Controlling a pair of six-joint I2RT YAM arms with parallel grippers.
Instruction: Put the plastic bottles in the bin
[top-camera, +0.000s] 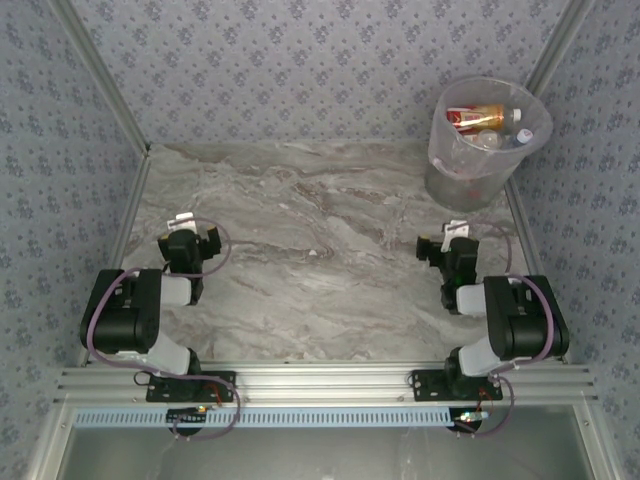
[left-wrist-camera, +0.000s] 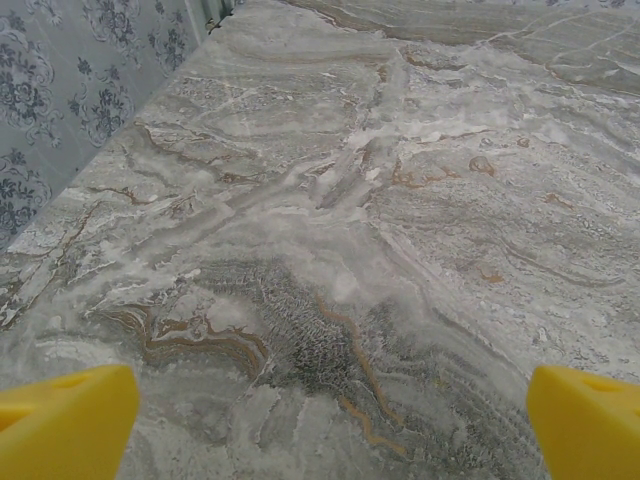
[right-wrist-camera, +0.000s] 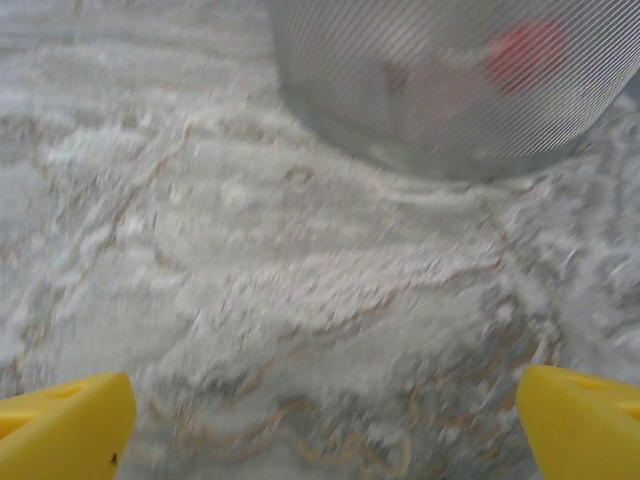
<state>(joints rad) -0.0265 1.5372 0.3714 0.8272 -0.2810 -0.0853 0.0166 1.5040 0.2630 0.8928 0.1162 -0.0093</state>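
The translucent grey-white bin (top-camera: 478, 170) stands at the far right corner of the marble table. Inside it lie several plastic bottles (top-camera: 482, 118), one amber with a red label, others clear with white caps. In the right wrist view the bin's ribbed wall (right-wrist-camera: 440, 90) rises just ahead, a red blur showing through it. My right gripper (top-camera: 447, 240) is folded back near its base, open, with yellow fingertips (right-wrist-camera: 60, 425) wide apart over bare marble. My left gripper (top-camera: 190, 232) sits at the left, open too, its yellow fingertips (left-wrist-camera: 65, 425) apart with nothing between them.
Patterned fabric walls (top-camera: 300, 70) with aluminium posts (top-camera: 100, 75) enclose the table on three sides. An aluminium rail (top-camera: 320, 385) carrying both arm bases runs along the near edge. The marble table (top-camera: 320, 250) lies between the arms.
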